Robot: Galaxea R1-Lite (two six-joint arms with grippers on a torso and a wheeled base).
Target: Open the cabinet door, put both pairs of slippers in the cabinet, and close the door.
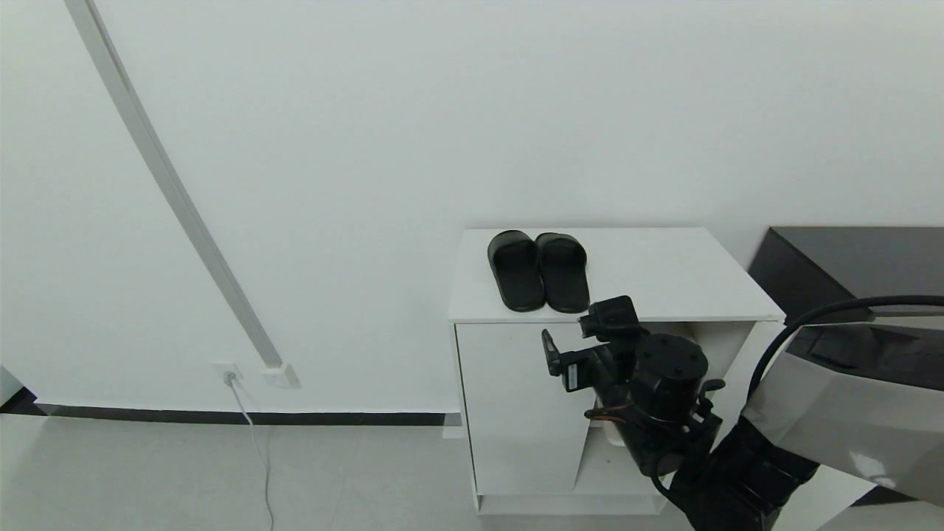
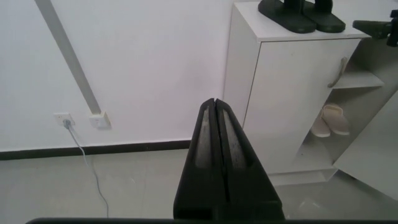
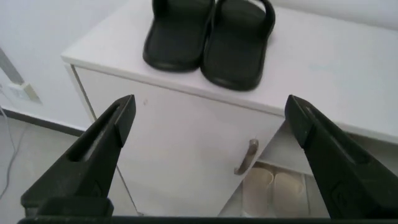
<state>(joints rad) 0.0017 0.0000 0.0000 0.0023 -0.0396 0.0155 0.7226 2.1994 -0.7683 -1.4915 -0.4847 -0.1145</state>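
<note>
Hovering spread wide before the white wooden cabinet (image 1: 664, 273), the right gripper (image 1: 577, 335) faces the black rubber slide slippers (image 1: 538, 271) lying side by side on its top. They look light and bendy; pinching their touching inner edges seems best. Pale beige slippers (image 2: 329, 119) sit inside. The left gripper (image 2: 216, 106) is clenched, empty.

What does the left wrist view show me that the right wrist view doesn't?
Only the left wrist view: the left gripper, jaws shut, and the cabinet at full height, down to its base on the floor. Only the right wrist view: how the right gripper stands, jaws wide open, facing the cabinet's top front edge. Both: the black slippers on the cabinet top, the door handle, and the beige slippers inside the open compartment.
</note>
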